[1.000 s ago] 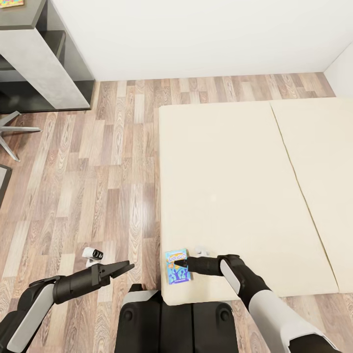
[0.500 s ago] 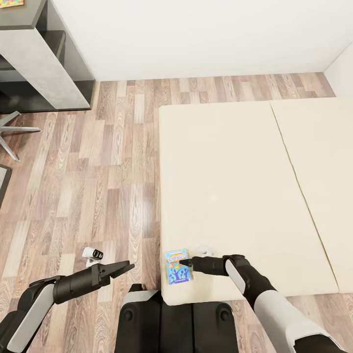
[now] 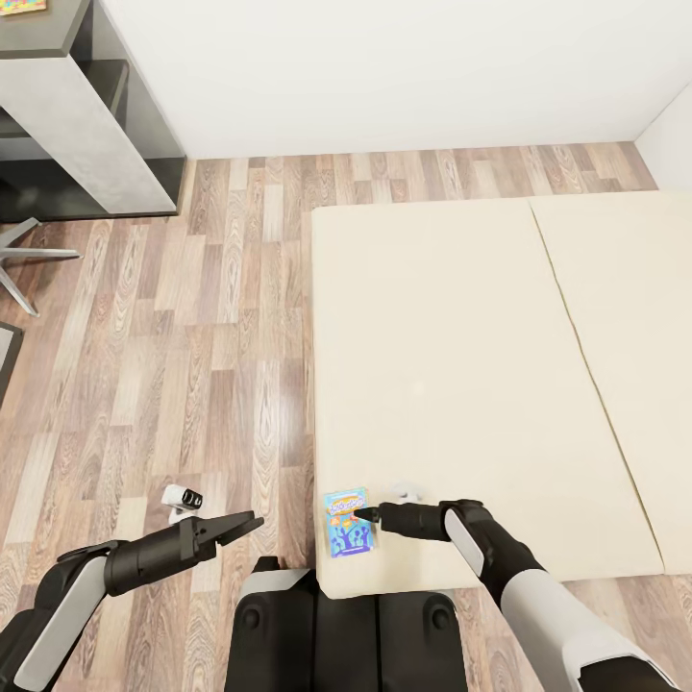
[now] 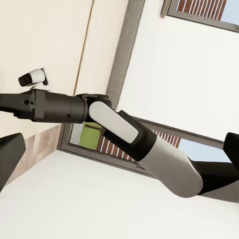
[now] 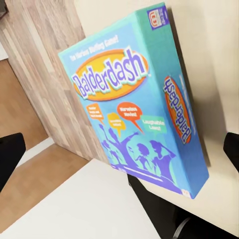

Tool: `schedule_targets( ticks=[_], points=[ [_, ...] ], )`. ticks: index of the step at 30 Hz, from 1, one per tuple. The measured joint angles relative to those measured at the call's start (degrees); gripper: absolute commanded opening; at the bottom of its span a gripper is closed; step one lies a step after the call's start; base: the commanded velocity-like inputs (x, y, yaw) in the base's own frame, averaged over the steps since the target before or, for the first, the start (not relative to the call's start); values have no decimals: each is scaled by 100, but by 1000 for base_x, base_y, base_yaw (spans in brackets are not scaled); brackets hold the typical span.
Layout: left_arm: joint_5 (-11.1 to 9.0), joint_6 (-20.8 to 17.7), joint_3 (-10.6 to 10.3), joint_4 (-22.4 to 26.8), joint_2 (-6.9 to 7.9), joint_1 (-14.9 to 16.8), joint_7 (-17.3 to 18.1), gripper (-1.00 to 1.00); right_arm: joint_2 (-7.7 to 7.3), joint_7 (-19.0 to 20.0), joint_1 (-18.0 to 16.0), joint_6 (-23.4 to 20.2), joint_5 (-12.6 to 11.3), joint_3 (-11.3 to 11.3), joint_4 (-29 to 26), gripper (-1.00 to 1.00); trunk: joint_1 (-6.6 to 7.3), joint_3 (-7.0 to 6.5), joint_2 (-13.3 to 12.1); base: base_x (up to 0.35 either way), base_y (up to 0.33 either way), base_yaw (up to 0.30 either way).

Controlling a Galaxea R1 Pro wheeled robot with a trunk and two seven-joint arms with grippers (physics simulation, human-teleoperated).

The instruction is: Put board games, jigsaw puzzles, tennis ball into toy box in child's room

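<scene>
A small blue board game [image 3: 347, 522] lies flat on the beige bed [image 3: 461, 365], close to its near left corner. In the right wrist view its lid [image 5: 132, 94] reads "Balderdash". My right gripper [image 3: 367, 516] is at the box's right edge. It is open, with a dark fingertip [image 5: 10, 157] on either side of the box and nothing held. My left gripper [image 3: 242, 525] hovers open over the wood floor, left of the bed, holding nothing. The toy box and tennis ball are out of view.
The grey table [image 3: 82, 115] stands at the far left, with a colourful flat item's corner [image 3: 21, 5] on top. Chair legs [image 3: 24, 259] spread beside it. Wood floor [image 3: 211, 317] lies between table and bed. My dark base [image 3: 346, 625] touches the bed's near edge.
My right gripper has drawn back to the right, from over the blue box to its right edge. The box and left arm have not moved.
</scene>
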State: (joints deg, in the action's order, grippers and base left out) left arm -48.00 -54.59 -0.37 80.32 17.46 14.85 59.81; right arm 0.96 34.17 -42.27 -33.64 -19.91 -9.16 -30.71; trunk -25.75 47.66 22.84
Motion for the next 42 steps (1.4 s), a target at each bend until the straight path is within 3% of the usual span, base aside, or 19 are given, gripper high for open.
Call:
schedule_targets(
  ticks=[42],
  points=[
    [1,0,-3,1,0,0,0,100,9,0,-7,16,-9,-1,0,100,0,85,0,0,0,0]
  ],
)
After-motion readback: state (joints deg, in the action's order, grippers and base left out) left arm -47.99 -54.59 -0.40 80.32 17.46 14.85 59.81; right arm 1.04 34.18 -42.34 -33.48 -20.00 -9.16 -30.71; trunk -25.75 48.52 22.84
